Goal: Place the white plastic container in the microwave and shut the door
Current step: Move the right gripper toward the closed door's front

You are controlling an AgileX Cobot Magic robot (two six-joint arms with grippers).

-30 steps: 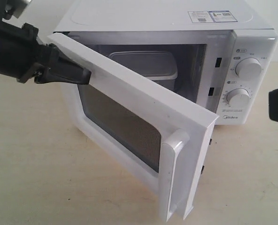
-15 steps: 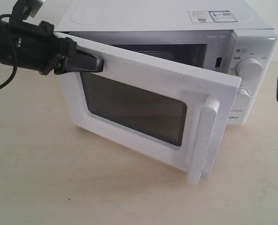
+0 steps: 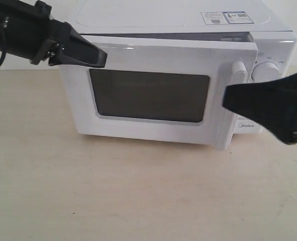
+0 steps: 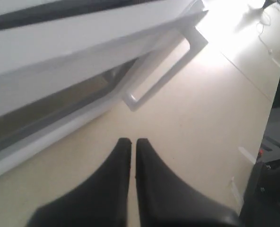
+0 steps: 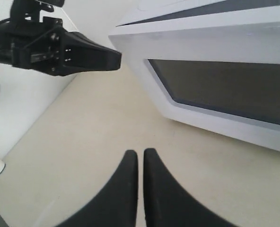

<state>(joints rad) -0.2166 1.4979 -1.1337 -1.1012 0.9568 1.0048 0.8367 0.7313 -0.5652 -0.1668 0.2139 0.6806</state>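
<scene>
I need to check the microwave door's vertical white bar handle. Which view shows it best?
The left wrist view: the whole white bar handle shows there, unobstructed. In the exterior view the black right gripper hides the middle of it; the right wrist view leaves it out of frame.

The left gripper (image 3: pixel 99 56) extends from the upper left and points right, its fingers pressed together and empty. The right gripper (image 3: pixel 228 99) extends from the right and points left, its fingers likewise together and empty.
</scene>
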